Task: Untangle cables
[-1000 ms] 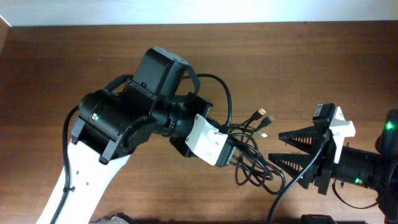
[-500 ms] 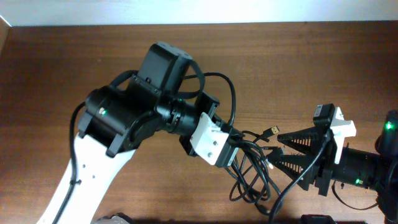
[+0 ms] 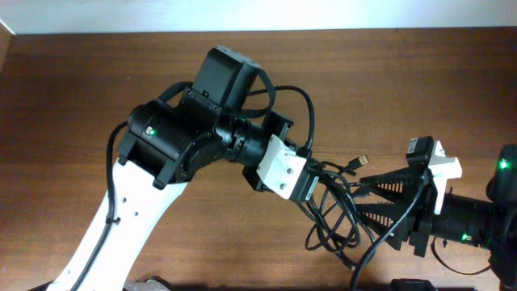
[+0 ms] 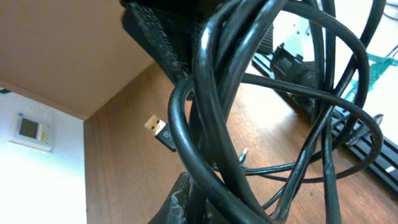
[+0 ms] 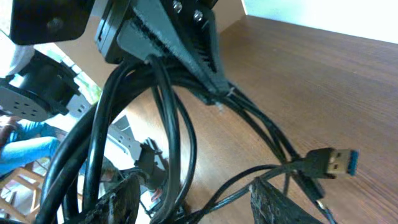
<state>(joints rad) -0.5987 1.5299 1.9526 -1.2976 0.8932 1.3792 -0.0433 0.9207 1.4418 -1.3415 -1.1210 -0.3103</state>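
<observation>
Cables (image 3: 333, 217) dangle in long loops from the clamped left hand (image 3: 313, 189), one plug (image 3: 360, 161) pointing toward the half-open right hand (image 3: 365, 199).

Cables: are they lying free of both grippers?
No: the right wrist view shows the left gripper clamped on the cables.

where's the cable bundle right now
Overhead view, right of centre: the cables hang clamped in the left gripper, their loops beside the open right gripper.
</observation>
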